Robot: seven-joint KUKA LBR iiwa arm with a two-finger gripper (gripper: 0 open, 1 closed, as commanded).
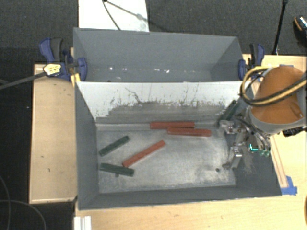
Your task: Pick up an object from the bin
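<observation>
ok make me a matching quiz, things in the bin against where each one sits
Things:
1 slanted red-brown flat bar
2 pair of level red-brown flat bars
3 two dark green flat bars
4 gripper

Places:
a right end of the bin
b left of the floor
c along the back wall
d middle of the floor

Pairs: 1-d, 2-c, 3-b, 4-a

In the bin (158, 102) two bars (172, 125) lie by the back wall, three others (144, 153) front-left, gripper (230, 164) seemingly at the right.

Red sticks (144, 153) and green sticks (114, 145) (leftward) lie scattered.
</observation>
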